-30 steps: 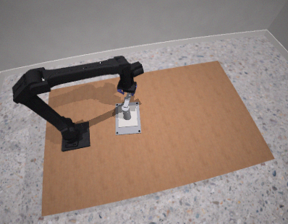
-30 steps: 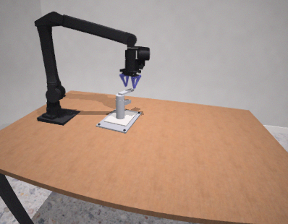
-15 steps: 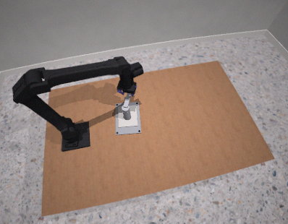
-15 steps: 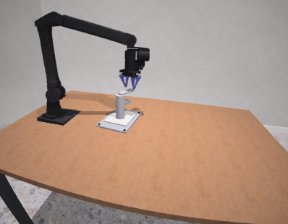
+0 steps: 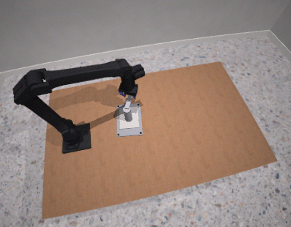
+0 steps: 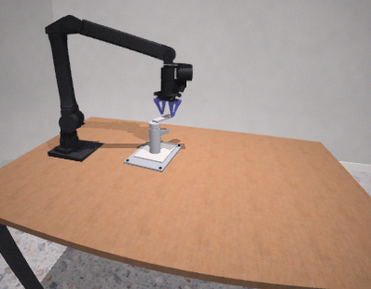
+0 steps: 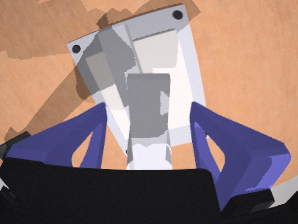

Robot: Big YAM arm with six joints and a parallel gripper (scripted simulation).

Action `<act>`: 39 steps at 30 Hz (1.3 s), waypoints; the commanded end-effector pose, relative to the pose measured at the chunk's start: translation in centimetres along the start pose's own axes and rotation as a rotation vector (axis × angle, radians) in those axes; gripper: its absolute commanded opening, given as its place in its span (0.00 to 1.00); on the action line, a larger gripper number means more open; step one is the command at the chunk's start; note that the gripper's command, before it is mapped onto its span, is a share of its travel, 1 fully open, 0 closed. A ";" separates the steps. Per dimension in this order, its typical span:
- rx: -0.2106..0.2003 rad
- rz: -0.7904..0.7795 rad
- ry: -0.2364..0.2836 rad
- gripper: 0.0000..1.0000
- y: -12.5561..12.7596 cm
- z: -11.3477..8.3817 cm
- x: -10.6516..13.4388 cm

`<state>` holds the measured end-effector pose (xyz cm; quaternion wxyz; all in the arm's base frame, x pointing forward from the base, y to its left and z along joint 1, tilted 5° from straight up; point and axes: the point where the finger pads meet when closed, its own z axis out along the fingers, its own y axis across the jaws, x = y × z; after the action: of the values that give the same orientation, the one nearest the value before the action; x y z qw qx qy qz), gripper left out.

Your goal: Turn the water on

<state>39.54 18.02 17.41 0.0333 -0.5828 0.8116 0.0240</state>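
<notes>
The tap [image 6: 155, 138] is a grey upright cylinder on a white and grey base plate [image 6: 154, 157] on the wooden table. Its pale lever [image 6: 161, 120] sticks out from the top, roughly level or slightly raised. My gripper [image 6: 167, 111] with blue fingers hangs pointing down just above the lever's outer end, open and empty. In the wrist view the lever [image 7: 148, 116] lies between the two blue fingers, with a gap on each side. In the top view the gripper [image 5: 127, 94] stands over the tap [image 5: 127, 114].
The arm's black base [image 6: 75, 150] is bolted to the table left of the tap's plate. The table edge runs along the front, with a speckled floor below.
</notes>
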 end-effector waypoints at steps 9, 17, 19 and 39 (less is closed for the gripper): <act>-0.012 -0.003 0.009 0.61 0.4 1.9 -0.6; -0.012 -0.003 0.009 0.61 0.4 2.4 -0.6; -0.012 -0.003 0.009 0.61 0.4 2.4 -0.6; -0.012 -0.004 0.010 0.61 0.4 2.6 -0.6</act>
<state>39.61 18.14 16.12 0.0334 -0.5829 0.8115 0.0240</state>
